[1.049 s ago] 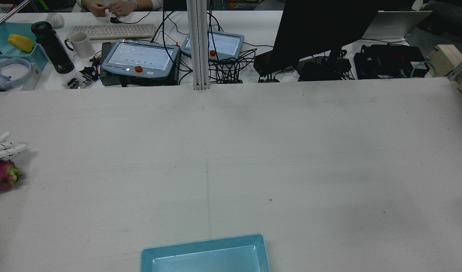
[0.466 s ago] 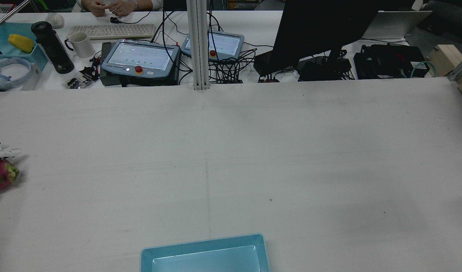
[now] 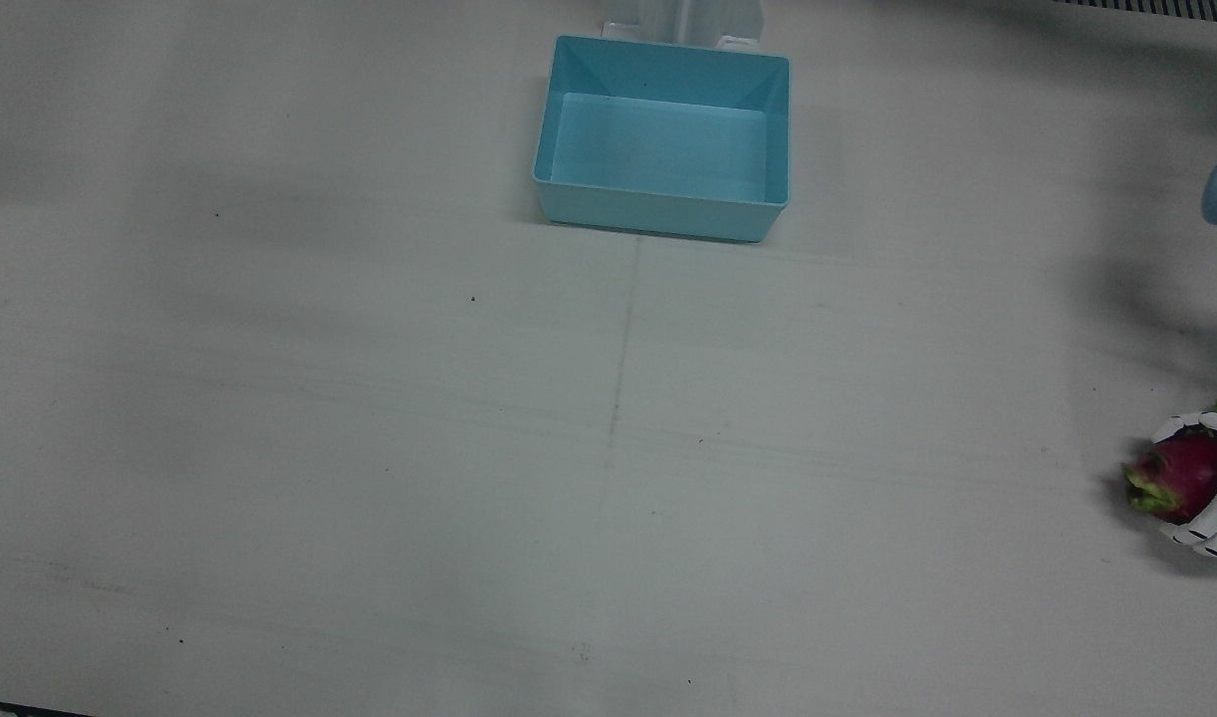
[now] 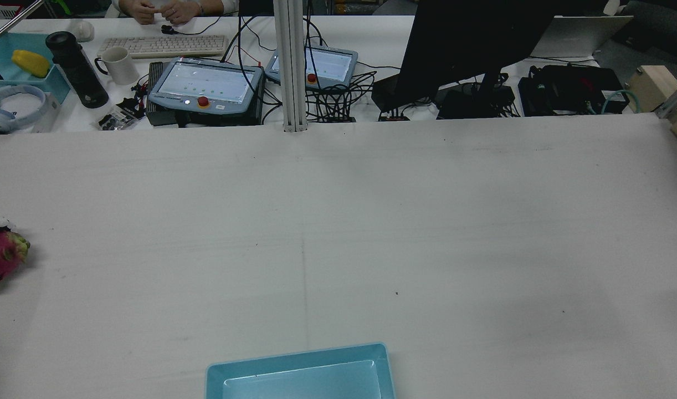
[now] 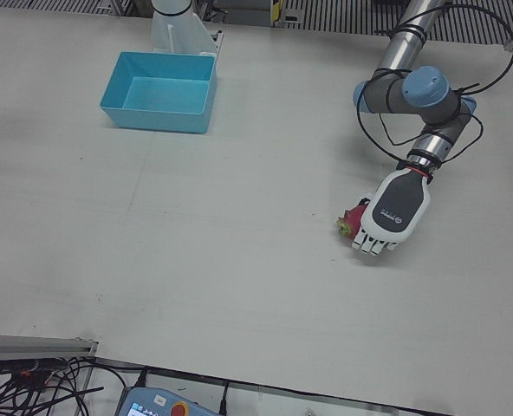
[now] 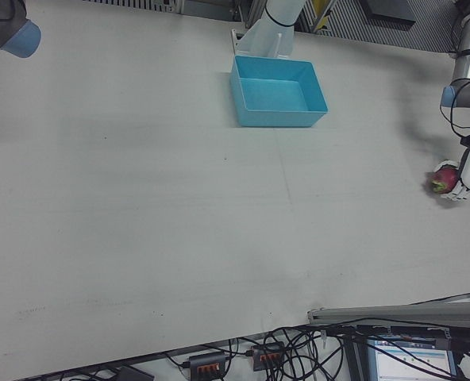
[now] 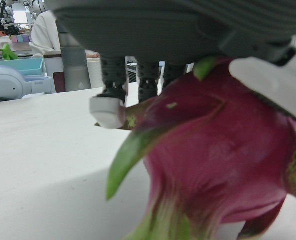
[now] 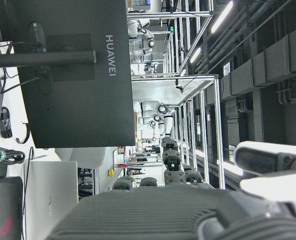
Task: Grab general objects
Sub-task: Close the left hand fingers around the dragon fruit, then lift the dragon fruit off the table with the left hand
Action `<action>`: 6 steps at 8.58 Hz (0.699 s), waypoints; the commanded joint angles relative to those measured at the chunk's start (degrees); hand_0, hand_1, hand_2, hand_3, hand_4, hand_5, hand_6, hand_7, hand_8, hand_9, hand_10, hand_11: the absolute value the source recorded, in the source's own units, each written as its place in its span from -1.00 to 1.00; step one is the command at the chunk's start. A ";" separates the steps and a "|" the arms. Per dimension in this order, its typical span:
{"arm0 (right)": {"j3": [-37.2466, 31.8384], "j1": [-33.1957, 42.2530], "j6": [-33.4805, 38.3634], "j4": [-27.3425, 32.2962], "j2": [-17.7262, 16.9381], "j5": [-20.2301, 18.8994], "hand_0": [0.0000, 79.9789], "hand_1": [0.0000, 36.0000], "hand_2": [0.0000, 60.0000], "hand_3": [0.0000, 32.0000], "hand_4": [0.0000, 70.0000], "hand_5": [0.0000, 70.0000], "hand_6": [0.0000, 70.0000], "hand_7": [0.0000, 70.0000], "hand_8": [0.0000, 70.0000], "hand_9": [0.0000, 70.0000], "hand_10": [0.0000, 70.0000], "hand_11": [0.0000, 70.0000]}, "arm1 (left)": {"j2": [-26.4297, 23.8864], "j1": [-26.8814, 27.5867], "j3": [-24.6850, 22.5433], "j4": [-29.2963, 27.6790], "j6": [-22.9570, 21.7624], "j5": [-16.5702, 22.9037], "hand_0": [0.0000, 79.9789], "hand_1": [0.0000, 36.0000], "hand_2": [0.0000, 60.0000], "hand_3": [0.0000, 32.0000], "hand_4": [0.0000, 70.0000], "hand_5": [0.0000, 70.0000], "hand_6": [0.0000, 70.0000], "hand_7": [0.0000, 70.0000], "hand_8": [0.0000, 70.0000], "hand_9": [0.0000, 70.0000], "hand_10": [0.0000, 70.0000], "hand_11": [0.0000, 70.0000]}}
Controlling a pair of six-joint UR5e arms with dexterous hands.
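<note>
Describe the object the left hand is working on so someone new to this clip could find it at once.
Start at the blue bin near the pedestals, then follow the bare white table out to the left arm's side. There the left hand is wrapped over a dragon fruit: magenta with green leafy tips, the only loose object on the work surface.

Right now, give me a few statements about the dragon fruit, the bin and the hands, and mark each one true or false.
1. The left hand is wrapped around the dragon fruit. True.
2. The dragon fruit lies inside the blue bin. False: the bin holds nothing; the fruit is far off near the table's edge.
3. The right hand holds a fruit. False: its own camera shows it raised, nothing visibly held.
4. The bin sits close to the robot's side of the table. True.
</note>
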 commanded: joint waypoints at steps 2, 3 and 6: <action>0.00 0.00 0.00 0.00 0.00 0.00 -1.00 -1.00 -1.00 -1.00 -1.00 -1.00 -1.00 -1.00 -1.00 -1.00 -1.00 -1.00 | 0.01 -0.24 -15.32 8.29 -4.64 0.44 0.07 0.64 1.00 -1.00 -0.45 0.72 -0.09 0.29 -0.05 0.22 0.61 1.00; 0.00 0.09 0.00 0.00 0.00 0.00 -1.00 -1.00 -1.00 -1.00 -1.00 -1.00 -1.00 -1.00 -1.00 -1.00 -1.00 -1.00 | -0.16 -0.24 -16.49 7.26 -9.10 0.53 0.13 0.68 1.00 -1.00 -0.45 0.76 -0.08 0.29 -0.05 0.23 0.61 1.00; 0.09 0.00 -0.09 0.00 0.00 0.00 -1.00 -1.00 -1.00 -1.00 -1.00 -1.00 -1.00 -1.00 -1.00 -1.00 -1.00 -1.00 | -0.08 -0.16 -17.81 0.41 -23.70 1.05 0.21 0.91 1.00 -1.00 -0.40 1.00 0.04 0.36 0.04 0.32 0.68 1.00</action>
